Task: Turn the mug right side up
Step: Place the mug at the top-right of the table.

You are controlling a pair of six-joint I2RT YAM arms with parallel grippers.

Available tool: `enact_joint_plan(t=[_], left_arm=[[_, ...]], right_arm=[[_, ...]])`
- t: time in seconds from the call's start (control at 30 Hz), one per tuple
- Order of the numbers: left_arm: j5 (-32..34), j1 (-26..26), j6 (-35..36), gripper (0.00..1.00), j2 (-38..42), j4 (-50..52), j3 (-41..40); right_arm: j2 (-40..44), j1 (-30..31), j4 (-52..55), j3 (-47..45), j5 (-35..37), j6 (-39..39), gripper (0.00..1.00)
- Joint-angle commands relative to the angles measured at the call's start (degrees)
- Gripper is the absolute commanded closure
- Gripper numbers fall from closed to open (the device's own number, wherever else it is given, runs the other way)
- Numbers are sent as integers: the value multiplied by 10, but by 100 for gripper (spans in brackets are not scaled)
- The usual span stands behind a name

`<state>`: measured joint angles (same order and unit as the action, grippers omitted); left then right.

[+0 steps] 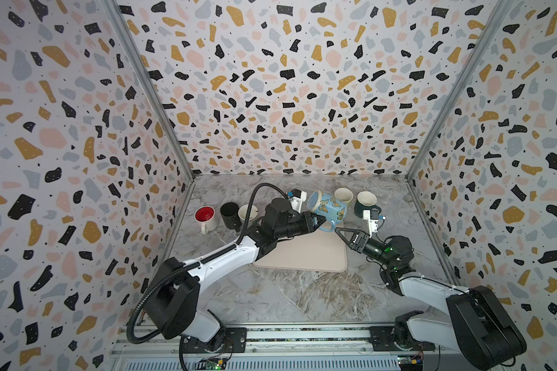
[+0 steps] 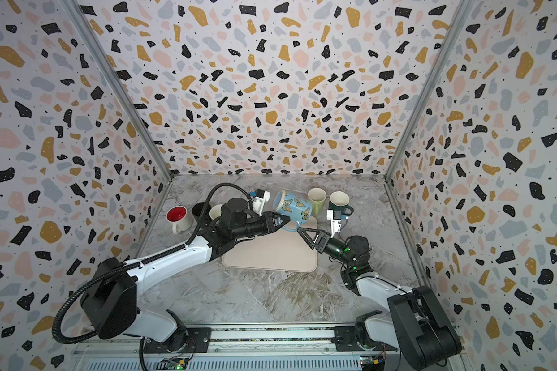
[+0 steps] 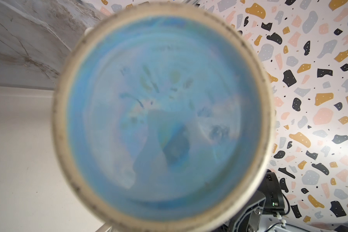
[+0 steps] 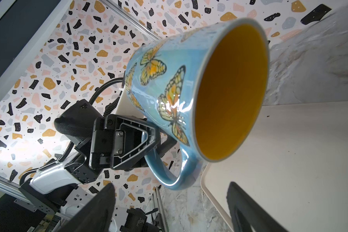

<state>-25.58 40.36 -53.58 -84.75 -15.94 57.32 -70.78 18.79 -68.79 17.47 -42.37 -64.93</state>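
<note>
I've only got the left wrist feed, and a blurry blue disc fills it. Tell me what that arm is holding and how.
Observer: That disc is the base of the butterfly mug. The left gripper is shut on its handle.
Operator: Give me the mug's tilt.
Observer: It is roughly on its side and appears lifted above the mat, with its yellow mouth facing the right gripper.
Operator: Report that gripper.
Observer: It is open, close to the mouth and touching nothing.
</note>
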Motion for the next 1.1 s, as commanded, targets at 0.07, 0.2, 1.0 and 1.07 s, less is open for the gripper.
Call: enact_joint_plan(t=[0.07, 0.2, 1.0, 1.07], left_arm=[[-13, 7, -18, 100, 14, -145, 14], [-13, 11, -20, 100, 7, -148, 17], [-18, 39, -21, 100, -13, -150, 34], [-18, 39, -20, 100, -12, -150, 33]], right_arm=[[-13, 3, -41, 30, -4, -8, 13], [-27, 3, -47, 37, -6, -11, 15], [-53, 4, -57, 61, -16, -18, 31], [-52, 3, -55, 62, -15, -17, 33]])
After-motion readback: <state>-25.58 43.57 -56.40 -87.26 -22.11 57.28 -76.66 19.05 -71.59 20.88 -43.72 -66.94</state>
